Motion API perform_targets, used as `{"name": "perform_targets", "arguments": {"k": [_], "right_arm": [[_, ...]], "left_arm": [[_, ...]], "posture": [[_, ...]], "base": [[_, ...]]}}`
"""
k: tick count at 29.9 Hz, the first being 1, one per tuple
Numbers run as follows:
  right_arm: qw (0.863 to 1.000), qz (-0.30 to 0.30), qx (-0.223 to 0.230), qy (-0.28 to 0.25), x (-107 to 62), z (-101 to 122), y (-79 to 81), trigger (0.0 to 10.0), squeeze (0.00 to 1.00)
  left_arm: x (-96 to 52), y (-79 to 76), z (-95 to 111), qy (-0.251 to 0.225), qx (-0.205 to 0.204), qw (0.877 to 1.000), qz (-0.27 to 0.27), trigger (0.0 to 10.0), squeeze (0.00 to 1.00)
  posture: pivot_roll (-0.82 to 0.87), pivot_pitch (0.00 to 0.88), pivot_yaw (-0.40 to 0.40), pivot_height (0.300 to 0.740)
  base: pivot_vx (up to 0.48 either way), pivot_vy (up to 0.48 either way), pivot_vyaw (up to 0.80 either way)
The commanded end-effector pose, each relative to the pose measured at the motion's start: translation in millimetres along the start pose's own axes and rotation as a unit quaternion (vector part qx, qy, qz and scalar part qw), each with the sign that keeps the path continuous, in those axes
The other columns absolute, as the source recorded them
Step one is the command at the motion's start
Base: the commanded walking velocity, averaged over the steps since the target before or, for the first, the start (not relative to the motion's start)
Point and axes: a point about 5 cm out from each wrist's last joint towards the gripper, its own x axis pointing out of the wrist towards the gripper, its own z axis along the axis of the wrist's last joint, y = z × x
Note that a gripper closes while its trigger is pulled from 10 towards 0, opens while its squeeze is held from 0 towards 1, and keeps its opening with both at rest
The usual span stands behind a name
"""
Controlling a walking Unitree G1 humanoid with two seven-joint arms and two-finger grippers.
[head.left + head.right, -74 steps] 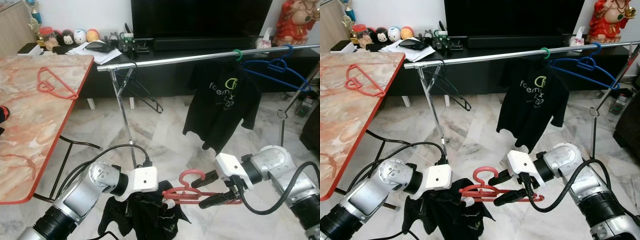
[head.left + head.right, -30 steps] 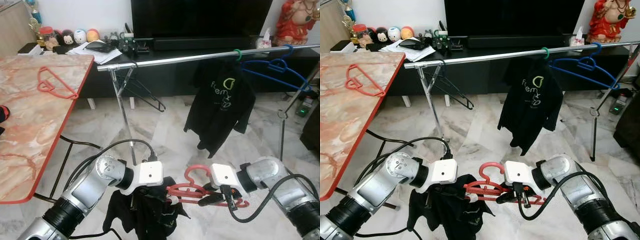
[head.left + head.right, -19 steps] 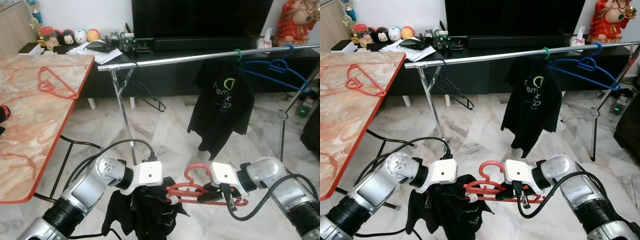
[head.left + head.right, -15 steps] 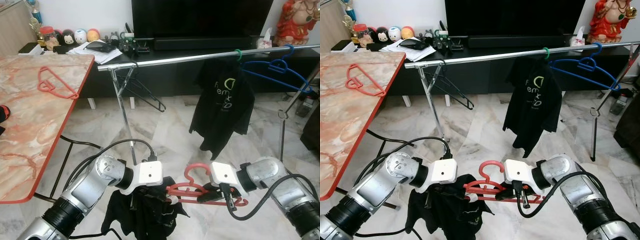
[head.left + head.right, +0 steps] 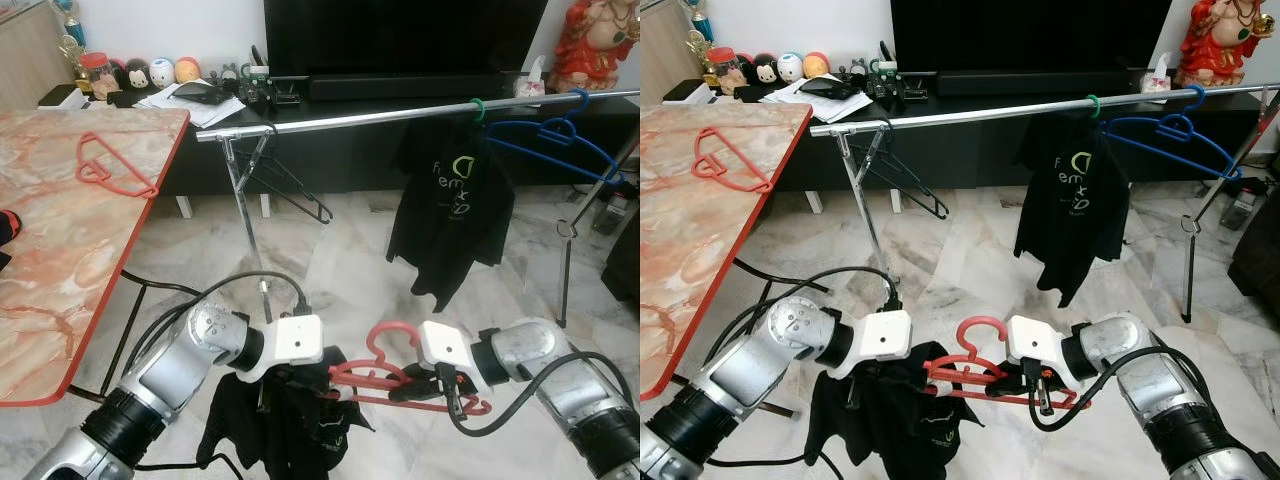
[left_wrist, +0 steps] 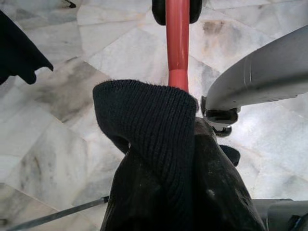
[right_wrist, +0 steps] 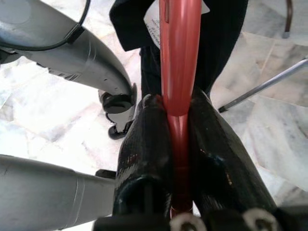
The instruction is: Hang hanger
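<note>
A red hanger point(image 5: 388, 374) is held low over the floor, hook up, between my two arms. My right gripper point(image 7: 175, 103) is shut on the hanger's bar, with one finger point(image 7: 144, 144) on each side. A black garment point(image 5: 285, 430) hangs from my left gripper point(image 5: 300, 385). Its ribbed collar point(image 6: 154, 144) covers one end of the red hanger point(image 6: 177, 38) and is pinched between the left fingers. The chrome rail point(image 5: 400, 115) runs across above and beyond both arms.
On the rail hang a black T-shirt point(image 5: 455, 215) on a green hook, a blue hanger point(image 5: 555, 140) and a black hanger point(image 5: 290, 185). An orange-edged marble table point(image 5: 60, 260) at the left carries another red hanger point(image 5: 105, 170). A TV console stands behind.
My right gripper has moved in and shut on the red hanger's bar. My left arm has risen slightly and my right arm has come down. The T-shirt on the rail has swung.
</note>
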Motion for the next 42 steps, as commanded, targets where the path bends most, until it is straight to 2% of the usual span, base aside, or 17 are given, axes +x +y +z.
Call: {"name": "perform_targets", "arguments": {"k": [1,8,9,10,11,12,13,25,33,39,40,42], "right_arm": [[1.000,0.011,-0.013,-0.016,8.9,6.7,2.9,0.0,0.00],[0.999,-0.020,-0.012,-0.025,8.8,9.1,-1.9,0.0,0.00],[0.999,-0.025,-0.013,-0.027,8.9,9.4,-2.9,0.0,0.00],[0.999,-0.029,-0.013,-0.028,9.0,9.4,-3.5,0.0,0.00],[0.999,-0.031,-0.012,-0.028,9.2,9.4,-3.9,0.0,0.00],[0.999,-0.031,-0.011,-0.028,9.3,9.4,-4.1,0.0,0.00],[0.999,-0.035,-0.012,-0.029,9.9,9.8,-4.9,0.0,0.00],[0.997,-0.065,-0.010,-0.040,13.0,12.7,-11.2,0.0,0.00],[0.993,-0.112,-0.005,-0.040,11.0,11.9,-19.0,0.0,0.00],[0.990,-0.131,-0.006,-0.044,10.8,13.3,-22.5,0.0,0.00],[0.990,-0.133,-0.006,-0.046,11.1,13.6,-22.9,0.0,0.00],[0.989,-0.139,-0.006,-0.047,11.5,14.3,-24.0,0.0,0.00]], "left_arm": [[-8.5,13.0,24.0,-0.032,0.046,0.998,0.029,10.0,0.00],[-11.9,20.0,29.7,-0.036,0.062,0.997,0.037,10.0,0.00],[-12.0,20.2,30.5,-0.037,0.067,0.996,0.037,10.0,0.27],[-12.1,20.5,30.7,-0.037,0.068,0.996,0.037,10.0,0.44],[-12.1,20.6,30.6,-0.037,0.067,0.996,0.037,10.0,0.56],[-12.2,20.7,30.5,-0.036,0.065,0.997,0.037,10.0,0.56],[-12.2,20.5,30.3,-0.036,0.065,0.997,0.035,10.0,1.00],[-15.0,18.1,33.6,-0.037,0.066,0.997,0.019,10.0,1.00],[-18.4,16.0,37.2,-0.038,0.067,0.997,0.006,10.0,1.00],[-16.5,16.7,30.8,-0.006,0.077,0.997,0.014,10.0,1.00],[-16.1,16.0,29.9,-0.004,0.080,0.997,0.011,10.0,0.00],[-16.0,15.8,29.1,-0.003,0.079,0.997,0.014,10.0,0.00]], "posture": [[-0.02,0.000,0.024,0.740],[-0.02,0.000,0.029,0.740],[-0.02,0.000,0.029,0.740],[-0.02,0.000,0.030,0.740],[-0.02,0.000,0.030,0.740],[-0.02,0.000,0.030,0.740],[-0.01,0.000,0.031,0.740],[-0.01,0.000,0.030,0.740],[-0.01,0.000,0.031,0.740],[-0.01,0.000,0.031,0.740],[-0.01,0.000,0.031,0.740],[-0.01,0.000,0.029,0.740]], "base": [[0.000,0.000,0.00],[0.000,0.000,0.00],[0.000,0.000,0.00],[0.000,0.000,0.00],[0.000,0.000,0.00],[0.000,0.000,0.00],[0.000,0.000,0.00],[0.000,0.000,0.00],[0.000,0.000,0.00],[0.000,0.000,0.00],[0.000,0.000,0.00],[0.000,0.000,0.00]]}}
